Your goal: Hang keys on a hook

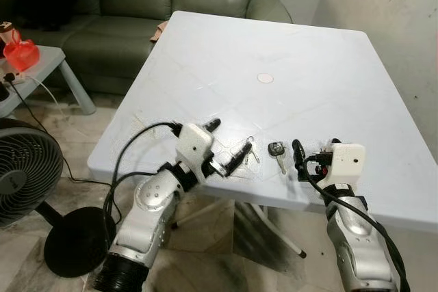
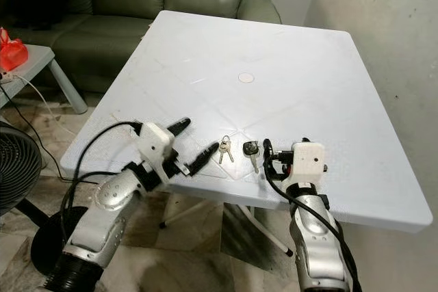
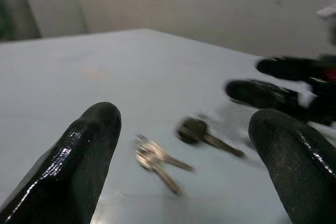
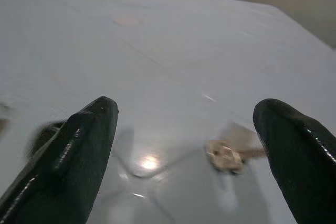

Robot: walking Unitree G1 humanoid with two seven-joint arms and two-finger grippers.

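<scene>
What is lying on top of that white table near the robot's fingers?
On the white table lie a small bunch of keys and a single black-headed key, between the open left gripper and right gripper. No hook is visible.

A pale plastic table (image 1: pixel 328 80) takes up the middle, a round cap (image 1: pixel 265 78) at its centre. Behind it sits a grey-green leather sofa (image 1: pixel 137 5) — dark and deep. Off to the left, a low side table (image 1: pixel 48 59) carries something red (image 1: pixel 20 52). A black standing fan (image 1: pixel 27 169) stands on the tiled floor (image 1: pixel 75 124), its cable (image 1: pixel 41 128) trailing across.
</scene>
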